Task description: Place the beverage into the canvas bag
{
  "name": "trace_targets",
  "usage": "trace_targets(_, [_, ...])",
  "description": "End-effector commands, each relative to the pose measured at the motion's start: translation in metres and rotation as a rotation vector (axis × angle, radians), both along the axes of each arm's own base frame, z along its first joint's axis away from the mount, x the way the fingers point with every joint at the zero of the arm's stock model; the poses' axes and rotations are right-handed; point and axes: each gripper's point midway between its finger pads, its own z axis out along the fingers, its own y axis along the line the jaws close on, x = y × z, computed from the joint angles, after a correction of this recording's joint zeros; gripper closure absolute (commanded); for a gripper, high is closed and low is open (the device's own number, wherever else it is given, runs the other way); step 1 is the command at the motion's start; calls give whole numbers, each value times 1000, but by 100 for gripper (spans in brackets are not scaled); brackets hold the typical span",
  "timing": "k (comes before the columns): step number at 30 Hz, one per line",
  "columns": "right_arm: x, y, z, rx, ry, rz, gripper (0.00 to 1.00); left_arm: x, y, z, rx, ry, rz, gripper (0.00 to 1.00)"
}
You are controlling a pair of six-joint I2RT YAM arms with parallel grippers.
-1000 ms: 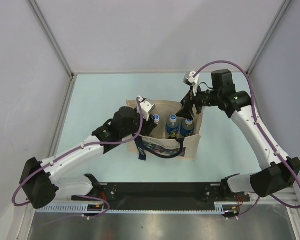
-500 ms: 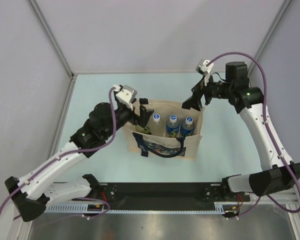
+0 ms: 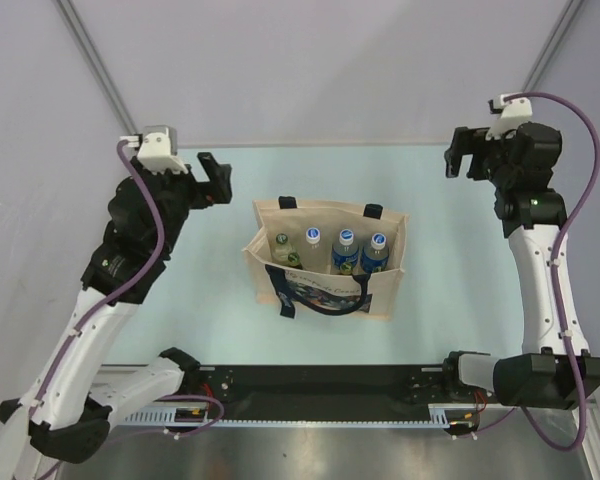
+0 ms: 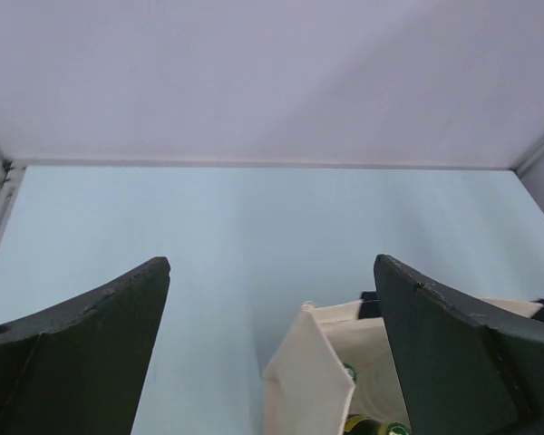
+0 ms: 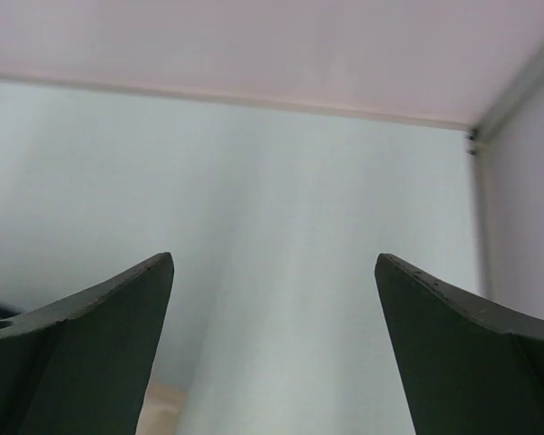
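The beige canvas bag point(image 3: 383, 292), with a dark blue print panel and navy handles, stands open in the middle of the table. Several bottles stand upright inside it in a row: a green-capped one point(image 3: 282, 243) at the left and blue-labelled ones point(image 3: 346, 248) to its right. My left gripper point(image 3: 218, 183) is open and empty, raised off to the bag's upper left. Its wrist view shows its gripper point(image 4: 272, 263) above the bag's left corner point(image 4: 308, 381). My right gripper point(image 3: 456, 158) is open and empty, raised at the bag's upper right, over bare table point(image 5: 274, 259).
Grey walls with metal corner posts point(image 3: 105, 85) close in the pale blue table at the back and sides. The arms' black base rail point(image 3: 320, 385) runs along the near edge.
Both grippers have pulled up and away from the bag, left to the upper left, right to the upper right. A green-capped bottle now stands at the bag's left end.
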Motion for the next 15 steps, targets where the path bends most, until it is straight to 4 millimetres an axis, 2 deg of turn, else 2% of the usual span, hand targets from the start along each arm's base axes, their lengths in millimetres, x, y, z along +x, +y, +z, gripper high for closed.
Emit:
trace_targets(1, [-2,-63,40,12,-157,-380,0,-9,38,-8,-22,34,113,0])
trace_targets(4, [-11,-80,44,-26,-168,-464,0,-15,49,-17,-10,40,139,0])
trace_targets(10, [-17,-79,46,-26,-156,-466,0,-20,52,-30,-11,60,140,0])
trace_targets(15, [-13,-81,43,-53,-140,-466,0,-21,54,-26,-16,50,144,0])
